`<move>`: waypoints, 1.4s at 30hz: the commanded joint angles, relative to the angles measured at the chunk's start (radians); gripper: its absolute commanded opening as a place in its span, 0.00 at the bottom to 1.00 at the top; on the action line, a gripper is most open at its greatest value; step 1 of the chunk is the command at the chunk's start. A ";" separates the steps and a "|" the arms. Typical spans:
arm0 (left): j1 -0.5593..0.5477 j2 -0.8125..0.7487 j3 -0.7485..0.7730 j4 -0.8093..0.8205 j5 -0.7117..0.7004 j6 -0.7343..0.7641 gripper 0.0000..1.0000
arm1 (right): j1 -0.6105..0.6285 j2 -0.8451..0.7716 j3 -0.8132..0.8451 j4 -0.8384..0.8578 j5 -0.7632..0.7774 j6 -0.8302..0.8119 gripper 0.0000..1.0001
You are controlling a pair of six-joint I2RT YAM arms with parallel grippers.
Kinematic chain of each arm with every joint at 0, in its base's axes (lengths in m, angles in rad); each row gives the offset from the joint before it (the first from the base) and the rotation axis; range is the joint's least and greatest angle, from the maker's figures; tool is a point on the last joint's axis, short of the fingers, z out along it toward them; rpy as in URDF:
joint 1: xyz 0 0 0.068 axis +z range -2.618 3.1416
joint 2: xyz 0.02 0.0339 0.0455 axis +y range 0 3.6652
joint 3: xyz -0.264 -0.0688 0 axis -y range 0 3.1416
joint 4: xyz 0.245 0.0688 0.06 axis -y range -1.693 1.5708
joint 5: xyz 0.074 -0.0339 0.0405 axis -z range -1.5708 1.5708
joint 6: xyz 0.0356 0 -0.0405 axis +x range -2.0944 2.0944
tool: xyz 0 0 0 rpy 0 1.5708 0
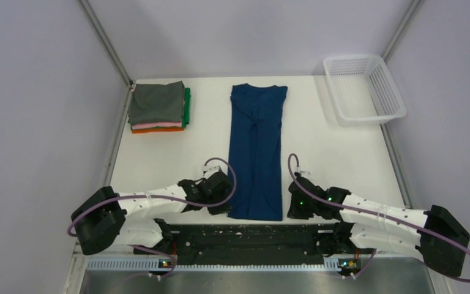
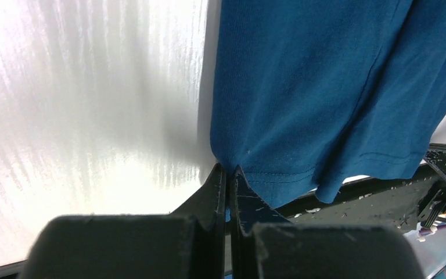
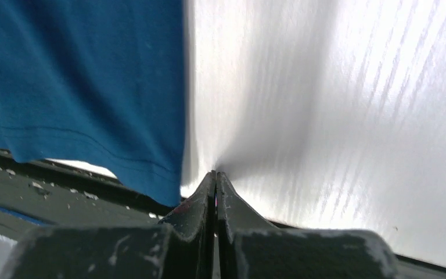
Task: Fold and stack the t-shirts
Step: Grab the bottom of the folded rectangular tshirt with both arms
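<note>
- Navy blue t-shirt [image 1: 257, 153] lies on the white table [image 1: 159, 165], folded lengthwise into a long strip. It runs from its collar at 12 o'clock to its hem at 6 o'clock, at the near edge.
- Left gripper [image 1: 226, 209] sits at the hem's 7 o'clock corner. In the left wrist view its fingers [image 2: 212, 192] are pressed together, with the tips right at the cloth's corner [image 2: 250, 165]. Whether a sliver of hem is caught between them is hard to tell.
- Right gripper [image 1: 292, 213] sits at the hem's 5 o'clock corner. In the right wrist view its fingers [image 3: 232, 203] are closed tight with no gap. The tips rest on bare table just beside the shirt's edge [image 3: 151, 145], holding nothing.
- Folded stack at 10 o'clock: grey shirt [image 1: 156, 101] on top, pink [image 1: 159, 125] and orange [image 1: 156, 130] edges showing beneath. A green shirt [image 1: 187, 107] peeks out along the stack's right side.
- White mesh basket [image 1: 391, 92] stands at 2 o'clock, well apart from the shirts.
</note>
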 commanded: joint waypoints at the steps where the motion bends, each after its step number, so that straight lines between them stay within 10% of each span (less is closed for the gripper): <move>1: -0.006 -0.047 -0.064 0.001 0.018 -0.004 0.00 | 0.016 -0.059 -0.047 -0.053 -0.046 -0.012 0.00; 42: -0.040 -0.038 -0.084 0.060 0.083 -0.043 0.00 | 0.016 -0.117 0.006 0.029 -0.152 -0.039 0.34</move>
